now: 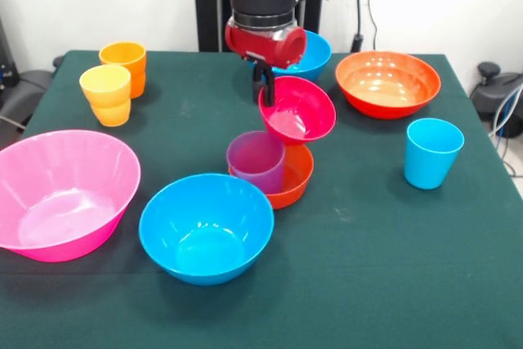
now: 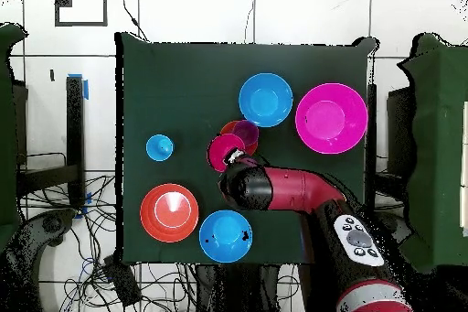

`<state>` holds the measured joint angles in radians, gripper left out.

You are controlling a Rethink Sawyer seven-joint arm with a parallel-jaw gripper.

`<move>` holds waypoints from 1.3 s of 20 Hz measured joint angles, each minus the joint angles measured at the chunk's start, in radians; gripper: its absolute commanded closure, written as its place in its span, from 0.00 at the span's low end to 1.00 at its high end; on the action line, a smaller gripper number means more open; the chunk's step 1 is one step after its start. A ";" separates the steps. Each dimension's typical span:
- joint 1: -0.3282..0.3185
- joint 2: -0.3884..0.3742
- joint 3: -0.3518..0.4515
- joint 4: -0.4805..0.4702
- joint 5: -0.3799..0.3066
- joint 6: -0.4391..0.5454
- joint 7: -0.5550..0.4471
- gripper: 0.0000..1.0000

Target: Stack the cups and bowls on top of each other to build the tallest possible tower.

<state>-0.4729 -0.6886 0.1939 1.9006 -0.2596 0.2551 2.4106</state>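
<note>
nearest the front camera we saw a medium blue bowl (image 1: 206, 227), round and glossy, sitting upright on the dark green cloth of the worktop (image 1: 392, 267). to its left in that view sat the huge pink bowl (image 1: 61, 194), smooth plastic with a wide flared rim. just beyond the blue bowl stood the tower: the small orange bowl (image 1: 292, 179) at the bottom, with the translucent purple tumbler (image 1: 257, 161) standing in it and leaning a little toward the front. to the right, well apart, the light blue tumbler (image 1: 431, 153) stood upright.

above the pile we found the small crimson bowl (image 1: 297, 109), tilted so its shiny inside faced the camera, its lower edge at the tumbler's rim. the end effector (image 1: 263, 86) pinched the left rim of that crimson bowl, its dark fingers clenched on the edge, so the bowl hung from it beside the tumbler, only partly over the orange bowl. from overhead the red wrist hid the fingers, and the crimson bowl (image 2: 224, 151) showed just beside the purple tumbler (image 2: 245, 133).

farther back, the yellow tumbler (image 1: 106, 94) and the orange tumbler (image 1: 124, 66) stood touching near the far left corner. the second blue bowl (image 1: 313, 53) lay partly hidden behind the wrist, and the wide orange bowl (image 1: 387, 83) rested to its right.
</note>
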 measured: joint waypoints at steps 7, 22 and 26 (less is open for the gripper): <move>-0.068 -0.017 0.010 -0.027 0.043 0.025 0.000 1.00; -0.148 -0.351 0.065 0.082 0.421 0.503 0.000 1.00; -0.081 -0.427 0.058 0.101 0.471 0.548 0.000 1.00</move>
<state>-0.5542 -1.1157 0.2521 2.0016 0.2118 0.8029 2.4106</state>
